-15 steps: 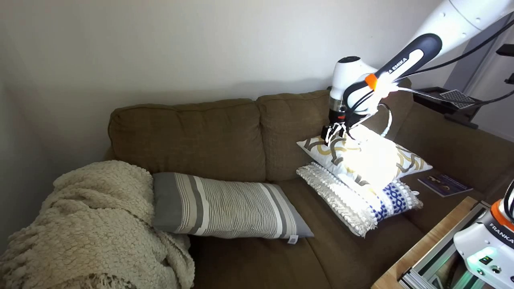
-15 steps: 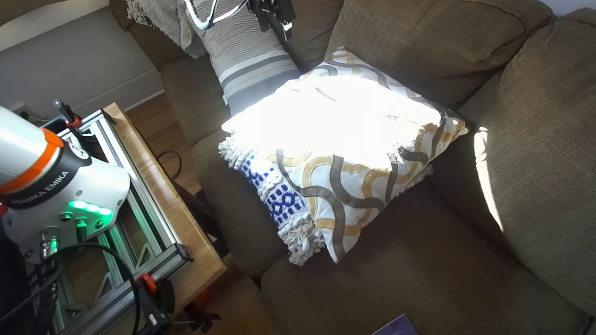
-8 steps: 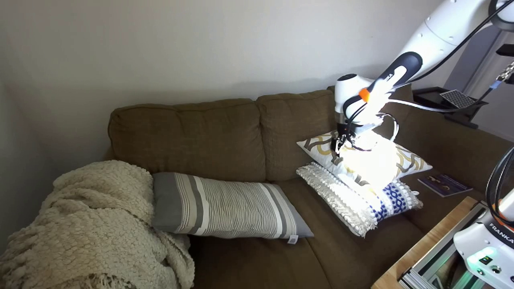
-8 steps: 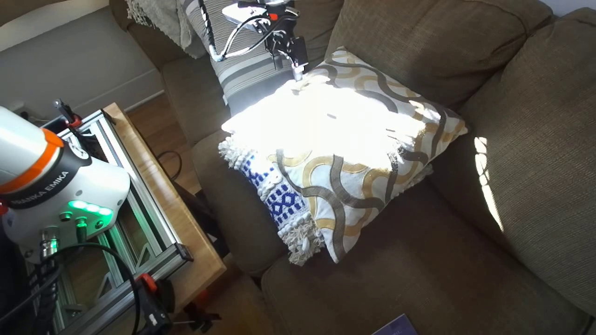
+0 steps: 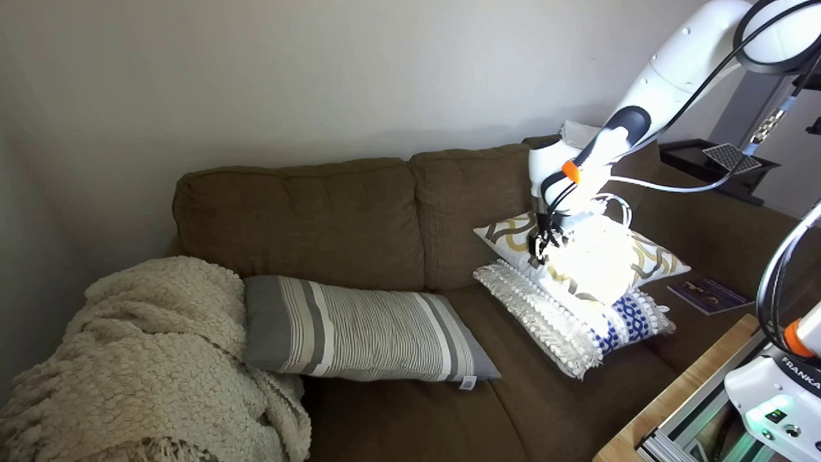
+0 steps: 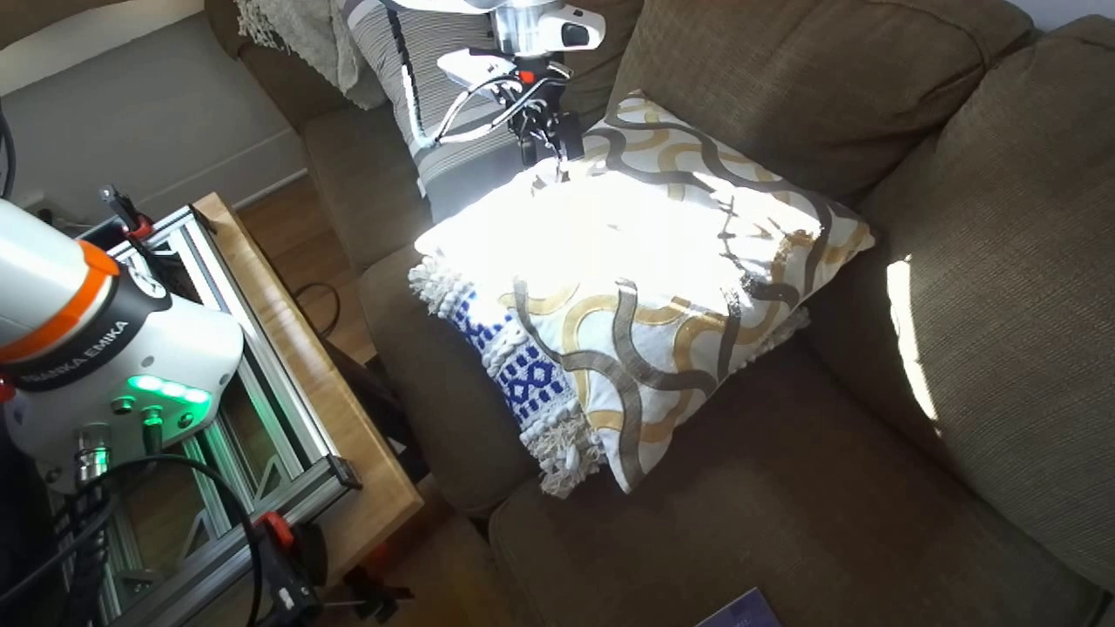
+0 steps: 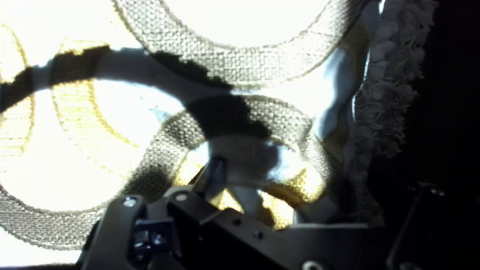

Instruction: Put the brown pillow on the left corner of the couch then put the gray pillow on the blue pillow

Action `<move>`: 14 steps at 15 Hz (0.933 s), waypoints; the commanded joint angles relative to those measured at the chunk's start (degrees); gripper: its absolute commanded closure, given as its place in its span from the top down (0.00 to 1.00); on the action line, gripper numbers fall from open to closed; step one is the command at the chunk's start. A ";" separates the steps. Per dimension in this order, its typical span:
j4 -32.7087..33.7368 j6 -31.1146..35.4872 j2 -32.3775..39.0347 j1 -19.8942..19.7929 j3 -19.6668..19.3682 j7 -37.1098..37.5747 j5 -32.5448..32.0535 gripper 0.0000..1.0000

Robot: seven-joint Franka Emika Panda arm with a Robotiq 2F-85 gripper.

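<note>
The brown pillow (image 6: pixel 679 366), white with tan and brown curved bands, lies on the blue pillow (image 6: pixel 531 374), whose fringed, blue-patterned edge shows beneath it. Strong light washes out its middle. My gripper (image 5: pixel 539 249) points down at the brown pillow's edge near the gray pillow (image 5: pixel 378 333), which lies along the couch against a blanket. In the wrist view one finger (image 7: pixel 213 176) stands at the fabric, the jaws apart with pillow surface between them; the opposite side is too dark to make out. The right corner of the couch (image 6: pixel 858 300) lies past the brown pillow's far tip.
A cream knit blanket (image 5: pixel 167 359) covers the couch end. Flat on the seat rests a purple book (image 5: pixel 710 295). The robot's base stands on a wooden table (image 6: pixel 375 488) in front of the couch. Couch back cushions (image 5: pixel 295 224) rise behind the pillows.
My gripper has come down to the brown pillow's edge from above. The fabric near it now looks slightly shifted; the gray pillow has stayed put.
</note>
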 commanded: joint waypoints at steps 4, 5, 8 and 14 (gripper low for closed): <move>1.99 0.12 6.24 0.60 -1.56 0.48 1.20 1.00; 2.09 0.06 6.92 0.63 -1.61 0.48 1.26 0.90; 2.25 0.01 7.41 0.33 -1.54 0.18 2.00 0.58; 0.28 0.81 0.89 -0.19 -2.45 1.51 4.80 0.13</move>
